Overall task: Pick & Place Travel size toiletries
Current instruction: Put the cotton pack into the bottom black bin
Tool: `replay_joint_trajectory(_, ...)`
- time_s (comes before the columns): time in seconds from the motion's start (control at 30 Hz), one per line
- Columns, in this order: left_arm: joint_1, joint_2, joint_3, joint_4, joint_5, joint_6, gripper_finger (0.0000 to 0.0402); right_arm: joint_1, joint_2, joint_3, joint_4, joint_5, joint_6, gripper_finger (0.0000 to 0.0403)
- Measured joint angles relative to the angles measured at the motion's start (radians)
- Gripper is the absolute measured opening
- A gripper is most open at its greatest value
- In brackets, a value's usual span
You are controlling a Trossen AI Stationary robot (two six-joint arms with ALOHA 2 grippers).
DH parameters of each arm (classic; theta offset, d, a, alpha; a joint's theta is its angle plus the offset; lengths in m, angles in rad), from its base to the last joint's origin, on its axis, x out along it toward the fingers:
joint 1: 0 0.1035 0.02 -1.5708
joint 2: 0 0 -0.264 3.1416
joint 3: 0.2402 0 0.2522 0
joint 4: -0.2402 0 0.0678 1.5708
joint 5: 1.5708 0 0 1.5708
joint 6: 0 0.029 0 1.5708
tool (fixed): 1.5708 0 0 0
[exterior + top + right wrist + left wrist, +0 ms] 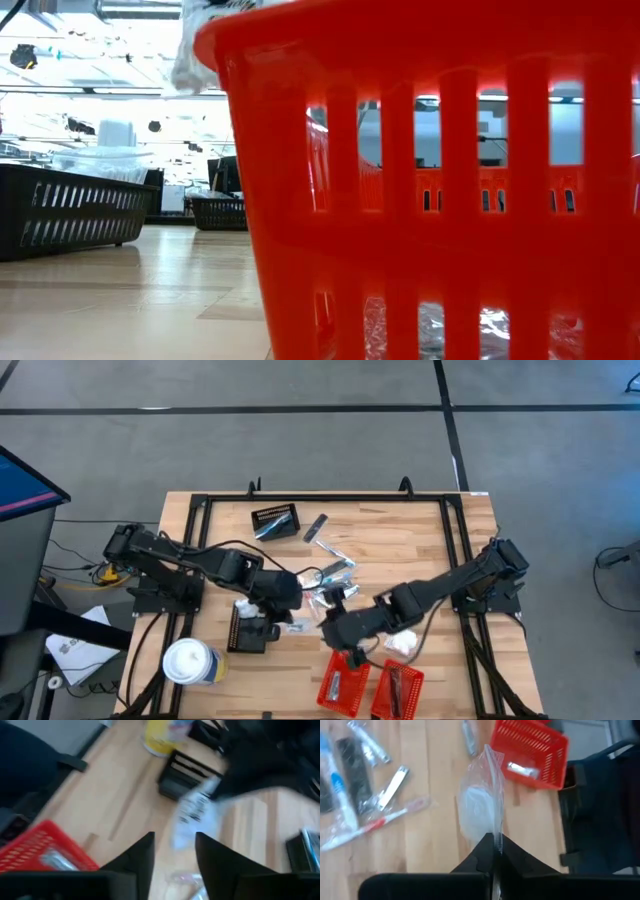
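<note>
My left gripper (288,600) is shut on a clear-wrapped packet with a white item inside (479,807). The right wrist view shows the same packet (194,812) beyond my right gripper (175,852), which is open and holds nothing. In the high view my right gripper (338,630) hovers just beyond the red baskets. Other toiletries lie loose on the table's middle (330,573): silvery sachets, a dark stick (352,767) and a thin pinkish tube (385,820). A silvery item (522,769) lies in one red basket (532,750). My left gripper pinches the packet by the edge of its clear wrap (496,840), between its two shut fingers. The packet sticks out beyond the fingertips. It looks lifted clear of the table in the right wrist view.
Two red slotted baskets (345,685) (398,690) sit at the near edge. One black basket (275,522) sits toward the far side, another (250,630) under the left arm. A white lidded cup (190,662) stands near left. In the low view a red basket (430,150) blocks most of the scene.
</note>
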Motion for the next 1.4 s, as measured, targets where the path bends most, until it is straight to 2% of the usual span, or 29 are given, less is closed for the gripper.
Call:
replay_joint_trajectory(0.23, -0.094, 0.000, 0.000, -0.134, -0.072, -0.046, 0.0000, 0.072, 0.000, 0.021, -0.036, -0.002, -0.026, 0.0209)
replay_joint_trajectory(0.43, -0.160, -0.055, -0.034, -0.214, -0.180, -0.079, 0.0000, 0.107, 0.000, 0.020, -0.057, -0.003, -0.074, 0.0232)
replay_joint_trajectory(0.57, -0.162, -0.183, -0.164, -0.199, -0.197, -0.159, 0.0000, 0.107, 0.000, 0.020, -0.061, -0.002, -0.074, 0.0234)
replay_joint_trajectory(0.77, -0.133, -0.444, -0.410, -0.031, -0.188, -0.204, 0.0000, 0.089, 0.000, 0.020, -0.060, -0.002, -0.075, 0.0234)
replay_joint_trajectory(0.97, -0.095, -0.571, -0.552, -0.021, -0.153, -0.202, 0.0000, 0.059, 0.000, 0.020, -0.058, -0.002, -0.051, 0.0234)
replay_joint_trajectory(1.17, -0.094, -0.555, -0.629, 0.033, -0.128, -0.168, 0.0000, 0.040, 0.000, 0.020, -0.059, -0.002, -0.046, 0.0234)
replay_joint_trajectory(1.4, -0.094, -0.491, -0.642, 0.085, -0.126, -0.112, 0.0000, 0.039, 0.000, 0.020, -0.065, -0.002, -0.022, 0.0234)
